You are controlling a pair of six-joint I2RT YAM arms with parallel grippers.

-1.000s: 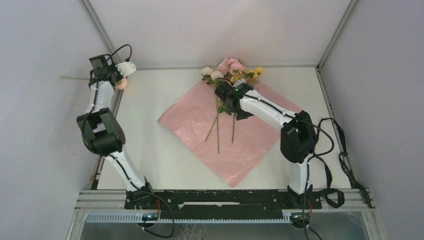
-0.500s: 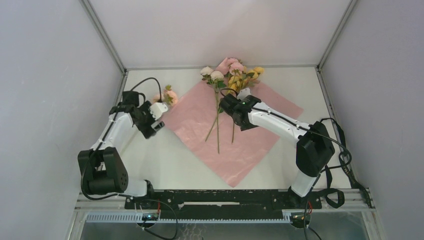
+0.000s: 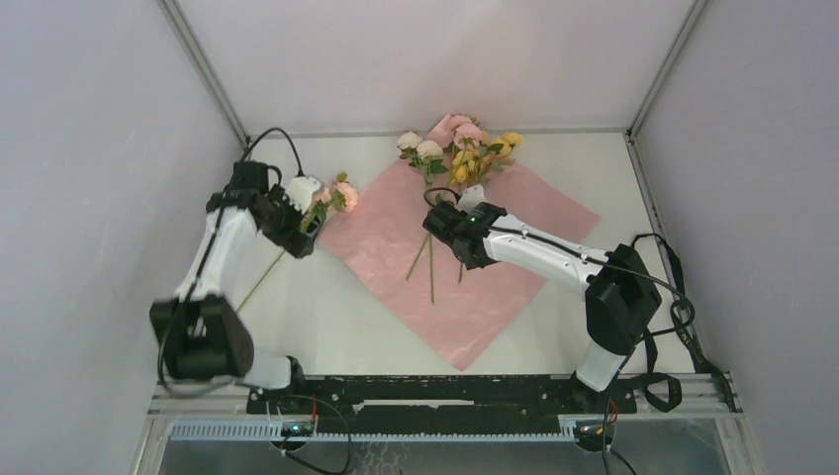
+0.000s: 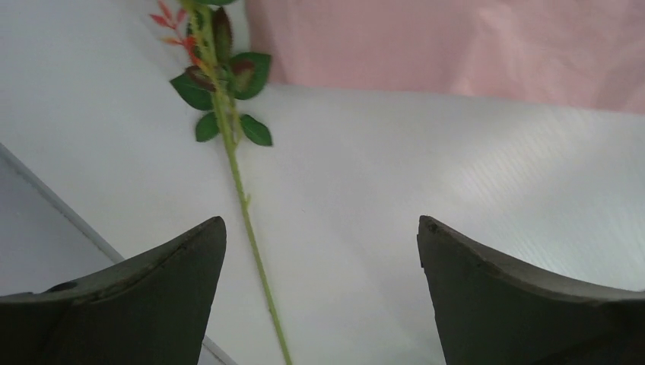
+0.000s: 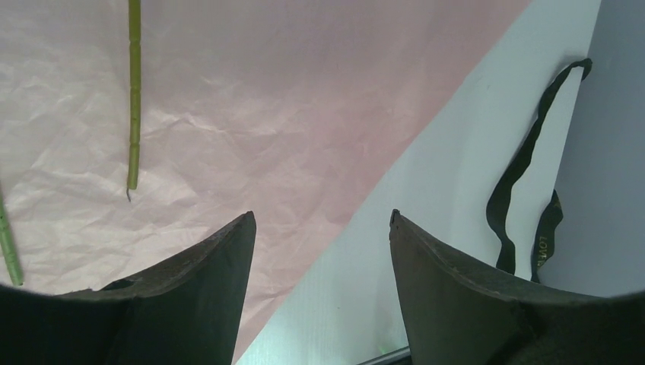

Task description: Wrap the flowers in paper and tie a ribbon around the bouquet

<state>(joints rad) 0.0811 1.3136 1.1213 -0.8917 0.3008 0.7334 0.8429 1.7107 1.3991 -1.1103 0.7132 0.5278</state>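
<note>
1. Closest to me, at about 4 o'clock on the table [image 3: 326,327], the black ribbon [image 5: 542,242] lies in a loose loop by the right wall. It is off the paper and nothing touches it.
2. The pink paper [image 3: 495,287] lies flat and slightly crinkled in the middle of the table. It is turned like a diamond, with its near corner pointing to 6 o'clock.
3. My right gripper [image 5: 319,220] hangs over the middle of the paper, jaws parted with nothing between them. The stem ends of the flowers [image 3: 455,148] lie on the paper just beside it, toward 8 o'clock.
4. My left gripper [image 4: 319,228] sits out at 9 o'clock, by the paper's left corner. Its jaws are spread wide and released, gripping nothing.
5. A single flower [image 3: 336,196] lies below the left gripper. Its thin green stem runs across the bare table toward 7 o'clock and its pink bloom is at the paper's left corner. I cannot tell whether the bloom touches the sheet.
6. Farthest away, at 12 o'clock, the pink, yellow and white blooms rest around the paper's far corner.
</note>
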